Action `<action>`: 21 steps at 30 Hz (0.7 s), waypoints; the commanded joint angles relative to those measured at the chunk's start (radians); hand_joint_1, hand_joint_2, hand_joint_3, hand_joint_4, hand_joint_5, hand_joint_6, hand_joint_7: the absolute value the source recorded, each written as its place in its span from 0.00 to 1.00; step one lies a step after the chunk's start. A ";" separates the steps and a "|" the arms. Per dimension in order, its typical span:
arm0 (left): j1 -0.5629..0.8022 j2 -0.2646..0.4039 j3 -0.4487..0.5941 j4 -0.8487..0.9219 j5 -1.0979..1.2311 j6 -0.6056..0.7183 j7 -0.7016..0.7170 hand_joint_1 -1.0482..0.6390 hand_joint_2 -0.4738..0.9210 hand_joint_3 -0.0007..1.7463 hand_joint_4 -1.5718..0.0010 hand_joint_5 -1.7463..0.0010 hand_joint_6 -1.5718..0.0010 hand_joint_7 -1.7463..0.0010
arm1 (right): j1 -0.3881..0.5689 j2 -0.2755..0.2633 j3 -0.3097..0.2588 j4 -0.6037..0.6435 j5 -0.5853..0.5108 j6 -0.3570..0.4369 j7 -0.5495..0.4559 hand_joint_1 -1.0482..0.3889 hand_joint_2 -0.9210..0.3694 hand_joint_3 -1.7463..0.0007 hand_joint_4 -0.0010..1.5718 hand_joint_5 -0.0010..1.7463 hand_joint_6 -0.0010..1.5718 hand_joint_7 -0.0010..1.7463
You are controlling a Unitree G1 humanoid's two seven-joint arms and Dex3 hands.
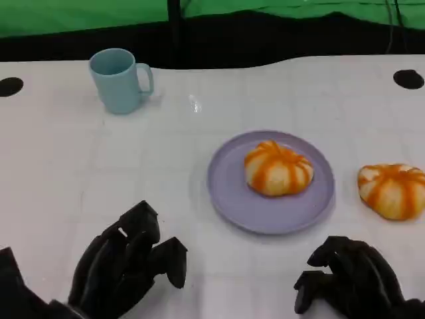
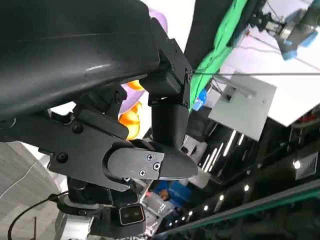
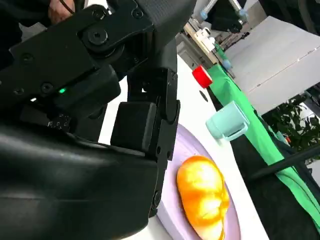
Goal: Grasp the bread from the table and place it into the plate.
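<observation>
Left hand and right hand curled, holding nothing

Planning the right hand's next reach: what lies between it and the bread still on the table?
Head view: only bare white table separates the right hand from the loose bread. The plate with its own bread sits off to the side.

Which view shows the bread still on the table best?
The head view: the bread on the table lies whole, right of the plate. The left wrist view shows an orange sliver that may be bread; the right wrist view shows the bread on the plate.
</observation>
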State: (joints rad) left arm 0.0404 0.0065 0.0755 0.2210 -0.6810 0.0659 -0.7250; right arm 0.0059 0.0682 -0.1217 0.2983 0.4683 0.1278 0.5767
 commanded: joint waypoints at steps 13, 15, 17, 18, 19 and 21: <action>-0.016 0.001 0.023 0.049 0.034 0.010 -0.061 0.24 1.00 0.17 0.45 0.00 0.60 0.00 | -0.007 -0.010 -0.006 0.004 0.006 -0.004 0.010 0.00 0.15 1.00 1.00 0.43 1.00 0.21; -0.020 0.000 0.022 0.056 0.045 0.001 -0.066 0.24 1.00 0.17 0.45 0.00 0.60 0.00 | -0.006 -0.008 -0.008 -0.001 0.007 0.003 0.001 0.00 0.16 1.00 1.00 0.43 1.00 0.21; -0.025 -0.002 0.024 0.065 0.055 -0.005 -0.069 0.24 1.00 0.16 0.45 0.00 0.60 0.00 | -0.006 -0.009 -0.009 0.000 0.007 0.001 0.002 0.01 0.15 1.00 1.00 0.43 1.00 0.21; -0.028 -0.003 0.025 0.068 0.060 -0.008 -0.069 0.24 1.00 0.16 0.45 0.00 0.60 0.00 | -0.007 -0.010 -0.009 0.003 0.008 -0.001 0.006 0.01 0.15 1.00 1.00 0.43 1.00 0.21; -0.030 -0.003 0.027 0.071 0.063 -0.010 -0.070 0.24 1.00 0.16 0.45 0.00 0.60 0.00 | -0.008 -0.011 -0.009 0.005 0.008 -0.003 0.010 0.01 0.15 1.00 1.00 0.43 1.00 0.21; -0.032 -0.003 0.023 0.076 0.081 -0.033 -0.070 0.23 1.00 0.16 0.46 0.00 0.60 0.00 | -0.011 -0.012 -0.009 0.012 0.007 -0.012 0.016 0.01 0.15 1.00 1.00 0.43 1.00 0.21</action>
State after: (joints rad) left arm 0.0165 -0.0032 0.0925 0.2842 -0.6240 0.0627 -0.7750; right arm 0.0009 0.0673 -0.1234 0.3048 0.4704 0.1275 0.5856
